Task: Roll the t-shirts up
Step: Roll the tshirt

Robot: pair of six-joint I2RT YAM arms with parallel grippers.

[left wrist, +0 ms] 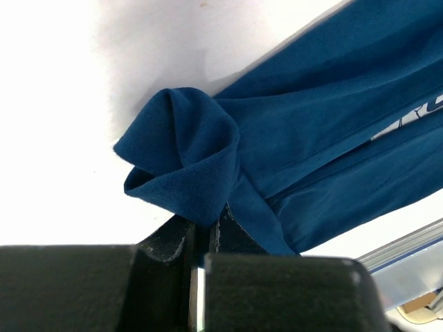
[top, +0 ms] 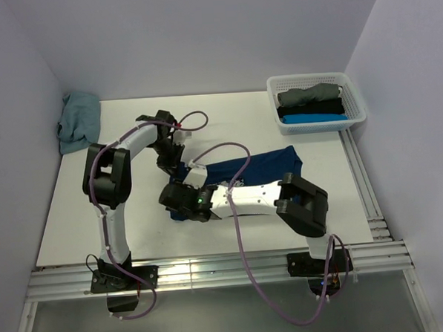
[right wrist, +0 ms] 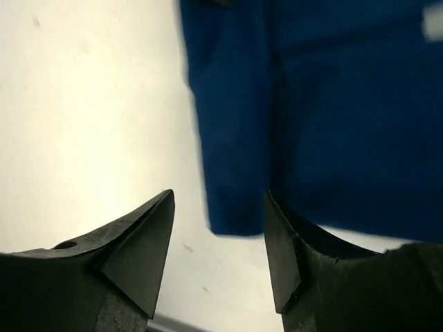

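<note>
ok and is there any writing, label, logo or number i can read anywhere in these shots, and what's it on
No text can be read in any view.
navy t-shirt: a pale print shows at the frame edge in the left wrist view, cut off and unreadable.
Same shirt, right wrist view: a pale patch, too blurred to read.
white basket: no text visible on it.
</note>
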